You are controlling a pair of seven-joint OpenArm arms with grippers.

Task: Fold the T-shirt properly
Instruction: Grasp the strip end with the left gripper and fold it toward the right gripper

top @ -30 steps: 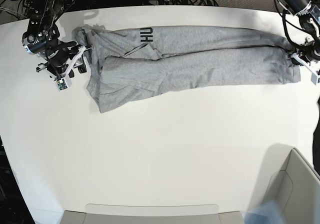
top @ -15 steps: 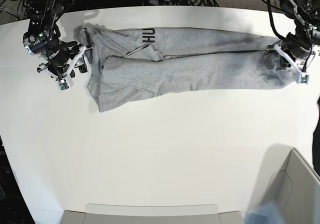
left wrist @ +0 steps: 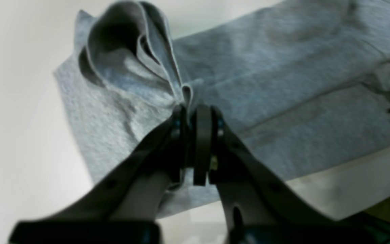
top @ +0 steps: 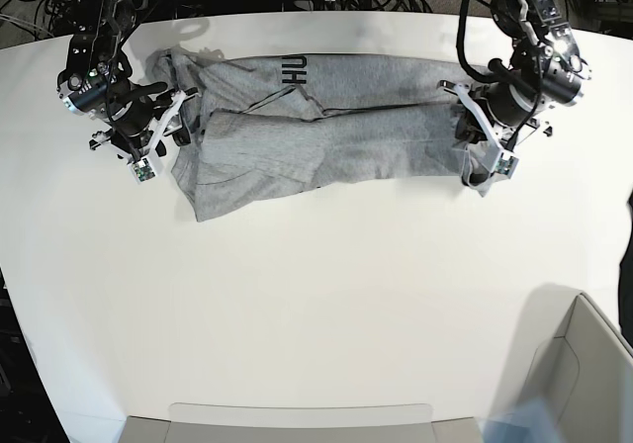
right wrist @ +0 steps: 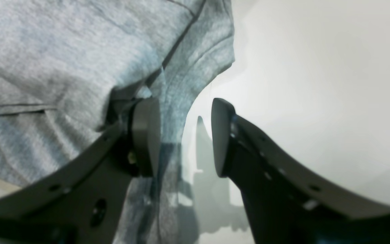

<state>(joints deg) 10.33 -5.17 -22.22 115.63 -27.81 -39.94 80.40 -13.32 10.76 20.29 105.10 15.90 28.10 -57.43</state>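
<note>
Base view shows the T-shirt (top: 316, 127) lying in a long rumpled band across the far part of the white tabletop (top: 316, 305), with black letters visible near its far edge. The left claw (top: 482, 151), on this view's right, sits at the shirt's right end, where the cloth is bunched up against it. Left wrist view shows that left claw (left wrist: 191, 118) pressed together on a gathered fold of grey cloth, the hem rising in a loose open loop just above the fingertips (left wrist: 203, 135), and the rest of the T-shirt (left wrist: 283, 84) spread out behind on the tabletop (left wrist: 15, 101). The right claw (top: 163, 127), on the base view's left, rests at the shirt's other end beside the collar and sleeve. Right wrist view shows the right claw (right wrist: 185, 135) spread, one finger (right wrist: 144, 135) over the T-shirt (right wrist: 80, 61) edge, the other over bare tabletop (right wrist: 317, 67); nothing is pinched between them.
</note>
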